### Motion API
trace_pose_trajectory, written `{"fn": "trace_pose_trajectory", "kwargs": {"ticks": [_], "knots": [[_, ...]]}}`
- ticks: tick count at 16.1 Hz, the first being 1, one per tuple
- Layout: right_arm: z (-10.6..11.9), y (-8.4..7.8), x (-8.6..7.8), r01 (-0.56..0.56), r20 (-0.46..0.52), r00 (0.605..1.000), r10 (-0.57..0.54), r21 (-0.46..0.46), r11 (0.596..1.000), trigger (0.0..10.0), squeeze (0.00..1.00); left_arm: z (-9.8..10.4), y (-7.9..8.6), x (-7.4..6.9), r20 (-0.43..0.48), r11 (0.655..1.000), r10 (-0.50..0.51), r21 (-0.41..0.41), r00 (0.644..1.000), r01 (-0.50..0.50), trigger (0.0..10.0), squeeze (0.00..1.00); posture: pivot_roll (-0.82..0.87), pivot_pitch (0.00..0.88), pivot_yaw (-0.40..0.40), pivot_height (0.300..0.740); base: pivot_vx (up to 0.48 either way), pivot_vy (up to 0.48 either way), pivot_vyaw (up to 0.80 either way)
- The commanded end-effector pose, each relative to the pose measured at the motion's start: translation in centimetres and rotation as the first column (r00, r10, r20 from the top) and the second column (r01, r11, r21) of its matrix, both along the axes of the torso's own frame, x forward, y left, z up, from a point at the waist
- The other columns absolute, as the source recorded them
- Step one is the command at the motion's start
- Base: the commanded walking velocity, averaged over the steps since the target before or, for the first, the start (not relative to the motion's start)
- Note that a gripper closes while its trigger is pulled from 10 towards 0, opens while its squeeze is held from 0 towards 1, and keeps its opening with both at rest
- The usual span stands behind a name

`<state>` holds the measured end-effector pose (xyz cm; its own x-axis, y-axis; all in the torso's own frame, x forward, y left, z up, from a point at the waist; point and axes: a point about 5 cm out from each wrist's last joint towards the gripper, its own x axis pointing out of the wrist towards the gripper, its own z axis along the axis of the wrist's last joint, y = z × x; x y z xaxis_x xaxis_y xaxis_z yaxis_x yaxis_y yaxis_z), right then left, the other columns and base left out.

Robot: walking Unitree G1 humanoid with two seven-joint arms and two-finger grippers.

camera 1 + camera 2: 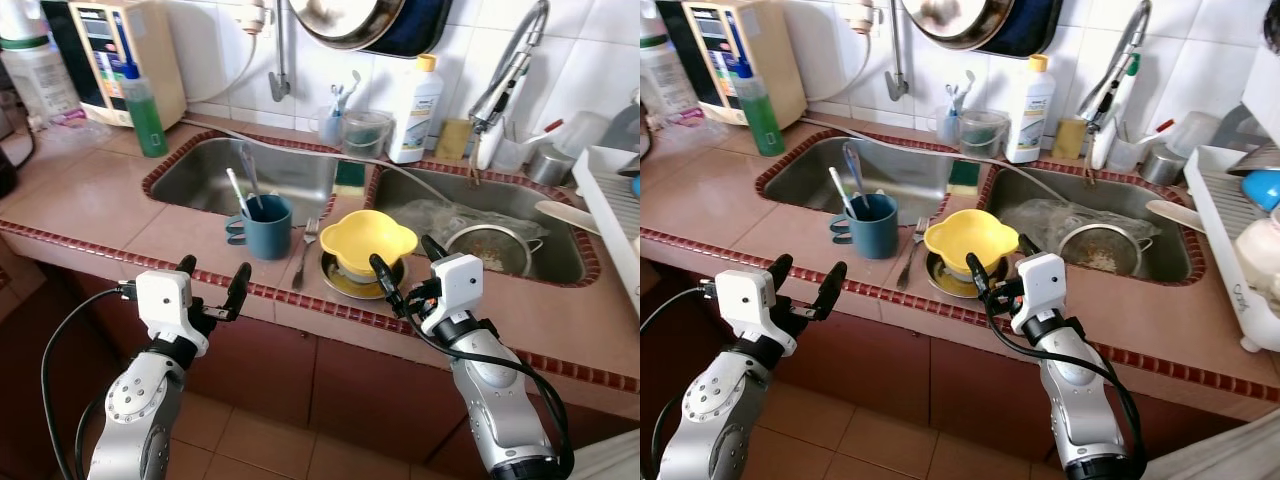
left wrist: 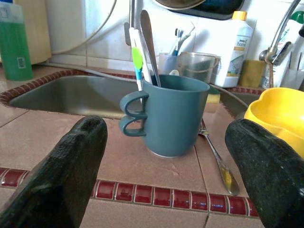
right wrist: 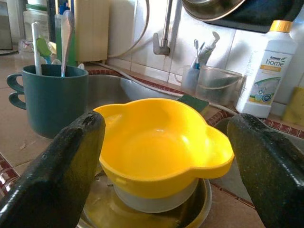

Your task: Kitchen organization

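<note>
A teal mug [image 1: 267, 227] holding a spoon and toothbrushes stands on the tiled counter in front of the left sink. Right of it a yellow bowl [image 1: 366, 238] rests on a white bowl in a metal dish [image 1: 341, 279]. A fork [image 1: 303, 255] lies between mug and bowl. My left gripper [image 1: 212, 282] is open, just off the counter's front edge, facing the mug [image 2: 173, 114]. My right gripper [image 1: 408, 264] is open too, level with the front edge, facing the yellow bowl [image 3: 164, 142]. Nothing lies between either pair of fingers.
The left sink [image 1: 200, 170] is bare steel; the right sink [image 1: 565, 260] holds a strainer [image 1: 490, 247] and plastic wrap. A green soap bottle [image 1: 143, 108], a white detergent bottle [image 1: 415, 110] and a faucet [image 1: 505, 85] line the back. A dish rack [image 1: 615, 215] sits far right.
</note>
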<state>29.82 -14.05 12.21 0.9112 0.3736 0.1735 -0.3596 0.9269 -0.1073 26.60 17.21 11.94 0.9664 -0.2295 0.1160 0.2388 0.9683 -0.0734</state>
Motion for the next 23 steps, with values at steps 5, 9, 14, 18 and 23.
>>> {"fn": "trace_pose_trajectory", "kwargs": {"ticks": [5,9,14,18,23], "knots": [[0.15,-0.13,0.09,0.007,0.017,1.0,-0.007,-0.009,1.0,10.0,0.0,-0.09,-0.3,0.28,-0.016,0.999,-0.038,0.025,0.999,0.039,10.0,0.0,-0.09,0.0,-0.001,0.74,0.0,0.114,0.0],[0.08,-0.05,0.02,0.002,0.018,1.0,-0.002,-0.012,1.0,10.0,0.0,-0.1,-0.36,0.27,-0.019,0.999,-0.046,0.026,0.999,0.047,10.0,0.0,-0.09,0.0,0.001,0.74,0.0,0.0,0.0],[-0.01,0.05,-0.1,-0.005,0.018,1.0,0.006,-0.017,1.0,10.0,0.0,-0.15,-0.43,0.15,-0.024,0.998,-0.052,0.026,0.998,0.053,10.0,0.0,-0.09,0.0,0.001,0.74,0.0,0.058,0.0],[-0.09,0.0,-0.24,-0.007,0.015,1.0,0.007,-0.021,1.0,10.0,0.0,-0.25,-0.53,0.0,-0.028,0.998,-0.056,0.027,0.998,0.057,10.0,0.0,-0.09,0.0,0.001,0.74,0.0,0.305,0.0],[-0.24,-0.11,-0.51,-0.006,0.012,1.0,0.006,-0.028,1.0,10.0,0.0,-0.39,-0.65,-0.2,-0.035,0.998,-0.06,0.028,0.998,0.061,10.0,0.0,-0.09,0.0,0.002,0.74,0.0,0.299,0.0]]}}
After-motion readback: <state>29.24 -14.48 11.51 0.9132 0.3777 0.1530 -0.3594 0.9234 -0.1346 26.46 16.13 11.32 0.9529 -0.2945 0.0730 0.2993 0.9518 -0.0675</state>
